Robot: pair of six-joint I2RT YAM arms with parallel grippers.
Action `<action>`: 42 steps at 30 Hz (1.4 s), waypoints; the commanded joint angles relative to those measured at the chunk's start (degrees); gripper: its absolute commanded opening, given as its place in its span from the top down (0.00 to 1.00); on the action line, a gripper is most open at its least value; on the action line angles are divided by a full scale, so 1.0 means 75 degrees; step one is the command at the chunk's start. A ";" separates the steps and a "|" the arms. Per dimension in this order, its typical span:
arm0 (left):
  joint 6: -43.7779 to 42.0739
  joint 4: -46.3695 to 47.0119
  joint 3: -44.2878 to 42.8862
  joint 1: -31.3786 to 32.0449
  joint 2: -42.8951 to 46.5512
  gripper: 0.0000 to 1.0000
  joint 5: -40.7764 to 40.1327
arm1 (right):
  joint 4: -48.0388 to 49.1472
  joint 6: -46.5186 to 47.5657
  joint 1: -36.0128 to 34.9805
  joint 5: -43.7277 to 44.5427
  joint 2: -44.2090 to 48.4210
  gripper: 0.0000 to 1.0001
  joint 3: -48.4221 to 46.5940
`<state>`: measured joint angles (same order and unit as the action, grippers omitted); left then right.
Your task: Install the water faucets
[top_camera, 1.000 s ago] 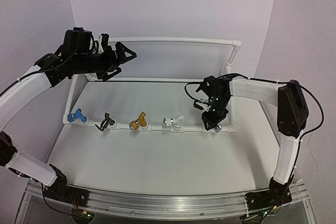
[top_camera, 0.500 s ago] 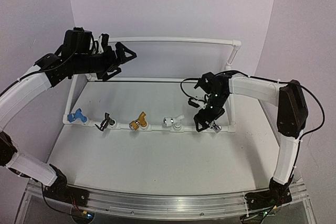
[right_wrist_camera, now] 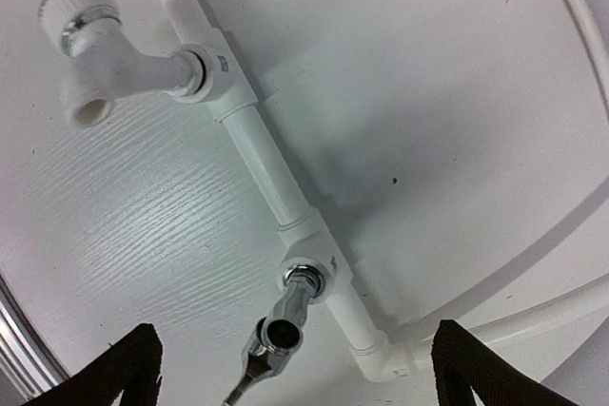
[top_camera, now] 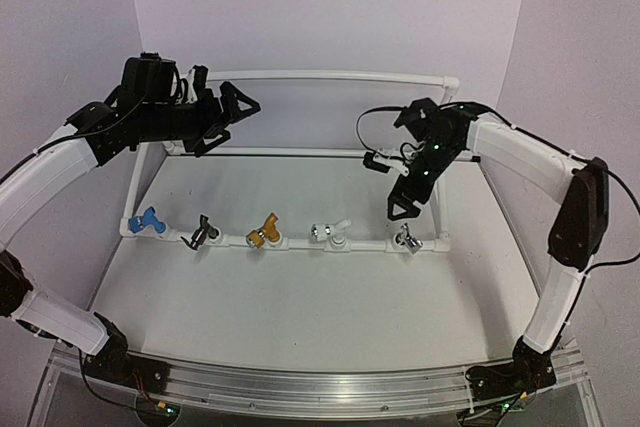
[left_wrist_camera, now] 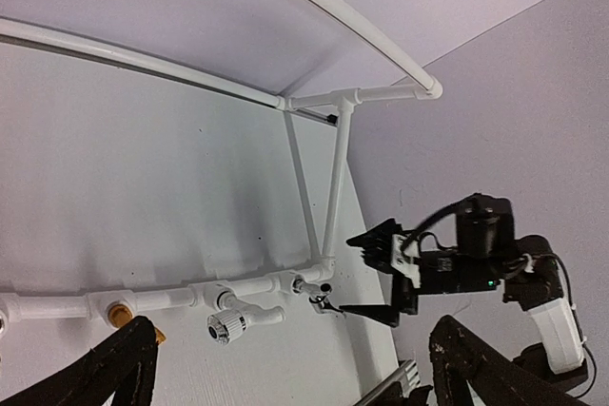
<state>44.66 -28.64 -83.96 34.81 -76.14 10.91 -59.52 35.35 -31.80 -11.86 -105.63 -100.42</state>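
Note:
Five water faucets sit in the front pipe of the white frame: blue (top_camera: 147, 220), black (top_camera: 203, 232), gold (top_camera: 264, 232), white (top_camera: 330, 233) and silver (top_camera: 407, 240). My right gripper (top_camera: 390, 187) hangs open above and just behind the silver one, touching nothing. The right wrist view looks down on the silver faucet (right_wrist_camera: 285, 325) between the spread right gripper (right_wrist_camera: 297, 354), with the white faucet (right_wrist_camera: 95, 64) further along the pipe. My left gripper (top_camera: 228, 119) is open and empty, raised at the back left. Its wrist view shows the white faucet (left_wrist_camera: 233, 319), the silver faucet (left_wrist_camera: 319, 294) and the right gripper (left_wrist_camera: 381, 273).
The white pipe frame (top_camera: 330, 75) runs along the back, down both sides, and along the front rail (top_camera: 300, 244). Purple walls close in the table at the back and sides. An aluminium rail (top_camera: 320, 387) lines the near edge by the arm bases.
My right gripper opened, let go of the silver faucet and rose up and back from it. The faucet stays in the pipe fitting. The left arm has not moved.

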 commanded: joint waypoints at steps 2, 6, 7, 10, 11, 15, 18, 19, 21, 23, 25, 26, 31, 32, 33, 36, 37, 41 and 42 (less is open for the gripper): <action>-0.0239 -0.0119 -0.0301 -0.0030 0.0054 0.01 0.0123 | -0.0522 0.4351 -0.0060 -0.0017 0.1243 0.04 -0.0012; -0.0293 -0.0150 -0.0361 -0.0035 0.0004 0.01 0.0277 | -0.0513 0.6431 -0.0090 0.0447 0.1780 0.04 0.0705; -0.0328 -0.0198 -0.0394 -0.0035 -0.0037 0.01 0.0344 | -0.0513 0.6744 -0.0103 0.0503 0.1910 0.03 0.0881; -0.0435 -0.0388 -0.0551 -0.0035 -0.0183 0.00 0.0530 | -0.0422 0.7314 -0.0173 0.0625 0.2287 0.02 0.1584; -0.0469 -0.0444 -0.0599 -0.0035 -0.0222 0.00 0.0566 | -0.0320 0.7355 -0.0225 0.0689 0.2413 0.02 0.1852; -0.0505 -0.0414 -0.0591 -0.0035 -0.0234 0.00 0.0565 | 0.0419 0.7359 -0.0445 0.0945 0.2904 0.02 0.2943; -0.0517 -0.0366 -0.0622 -0.0035 -0.0271 0.00 0.0594 | 0.1063 0.7170 -0.0580 0.1184 0.3043 0.02 0.3493; -0.0514 -0.0368 -0.0632 -0.0034 -0.0296 0.00 0.0623 | 0.1244 0.7052 -0.0622 0.1258 0.3003 0.02 0.3581; -0.0506 -0.0370 -0.0653 -0.0033 -0.0340 0.00 0.0653 | 0.1455 0.6793 -0.0676 0.1355 0.2845 0.02 0.3611; -0.0493 -0.0345 -0.0653 -0.0035 -0.0356 0.00 0.0652 | 0.1593 0.6590 -0.0694 0.1434 0.2641 0.02 0.3618; -0.0488 -0.0323 -0.0652 -0.0035 -0.0356 0.00 0.0643 | 0.1847 0.6495 -0.0706 0.1479 0.2536 0.02 0.3684; -0.0479 -0.0319 -0.0652 -0.0035 -0.0349 0.00 0.0635 | 0.1962 0.6472 -0.0706 0.1518 0.2490 0.02 0.3719; -0.0470 -0.0321 -0.0653 -0.0035 -0.0298 0.00 0.0602 | 0.2100 0.6465 -0.0715 0.1580 0.2217 0.02 0.3807; -0.0476 -0.0319 -0.0653 -0.0035 -0.0293 0.00 0.0598 | 0.2102 0.6494 -0.0718 0.1581 0.2156 0.02 0.3845; -0.0481 -0.0319 -0.0653 -0.0034 -0.0290 0.00 0.0592 | 0.2103 0.6527 -0.0719 0.1581 0.2094 0.02 0.3876; -0.0476 -0.0319 -0.0653 -0.0035 -0.0287 0.00 0.0584 | 0.2113 0.6549 -0.0722 0.1581 0.1931 0.02 0.3898; -0.0470 -0.0319 -0.0651 -0.0035 -0.0278 0.00 0.0574 | 0.2149 0.6550 -0.0718 0.1593 0.1861 0.02 0.3898; -0.0441 -0.0312 -0.0621 -0.0035 -0.0242 0.00 0.0551 | 0.2380 0.6554 -0.0717 0.1870 0.1669 0.02 0.3953; -0.0436 -0.0303 -0.0607 -0.0035 -0.0233 0.00 0.0549 | 0.2440 0.6560 -0.0717 0.1920 0.1626 0.02 0.3970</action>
<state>41.91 -31.53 -86.26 34.81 -78.85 15.05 -43.25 84.77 -36.88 0.18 -91.96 -71.29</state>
